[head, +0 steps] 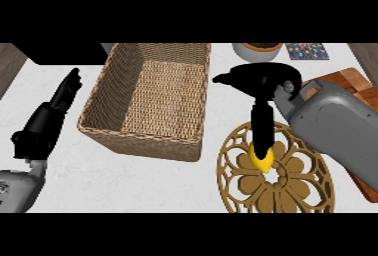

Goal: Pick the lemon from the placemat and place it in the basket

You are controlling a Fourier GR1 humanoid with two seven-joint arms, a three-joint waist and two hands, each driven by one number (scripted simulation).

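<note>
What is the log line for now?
right hand: open, touching lemon | lemon: on placemat | basket: no lemon | left hand: open, resting

A white marbled counter (148, 185) is seen filling most of the view. At the far edge, a grey pot (258, 51) with a brown inside is spotted, and a colourful patterned square (306, 50) is laid just beside it. A wooden board (347, 80) is glimpsed at the right, only partly shown. A dark block (63, 52) is set in the far left corner.
</note>
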